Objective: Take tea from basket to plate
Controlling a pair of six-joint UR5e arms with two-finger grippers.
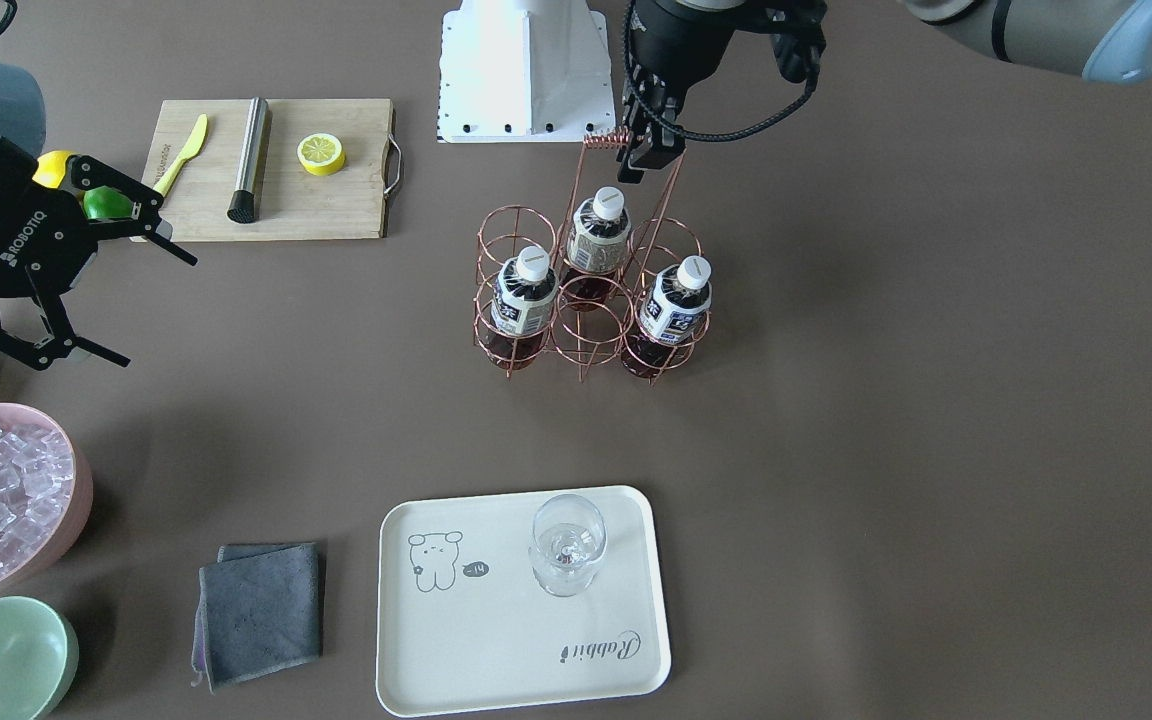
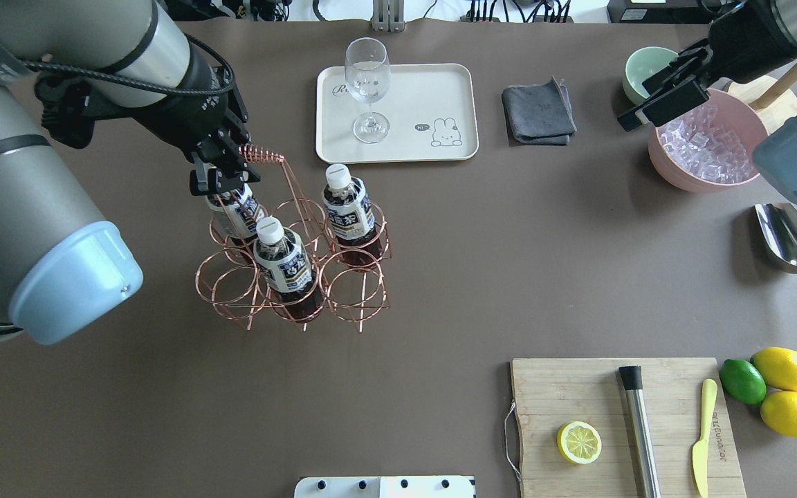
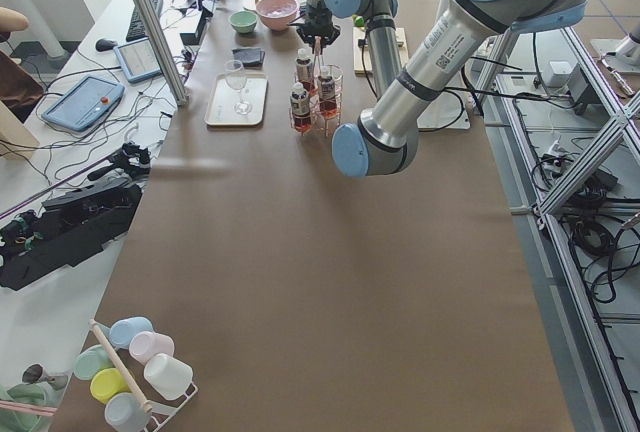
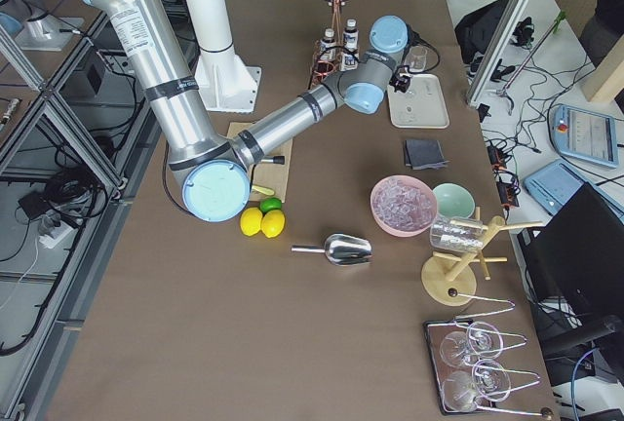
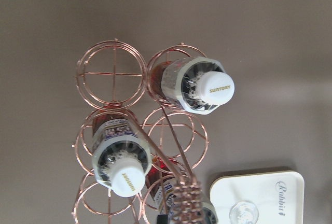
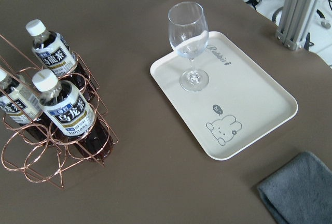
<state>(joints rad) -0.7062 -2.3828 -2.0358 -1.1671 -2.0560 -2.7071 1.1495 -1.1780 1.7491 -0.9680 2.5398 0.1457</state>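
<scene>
All three tea bottles [image 2: 346, 207] stand in the basket [image 2: 232, 283], nearer me than the plate [image 2: 440, 90], and with my left gripper [image 2: 217, 178] at the coiled handle [image 2: 260, 155] (clamped or not, I cannot tell) and my right gripper [image 1: 151, 310] spread wide off right, I should descend straight over one cap [image 2: 337, 173], clear of the wires, then lift vertically.

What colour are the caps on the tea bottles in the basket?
White caps on all three tea bottles; the right wrist view shows them best.
</scene>
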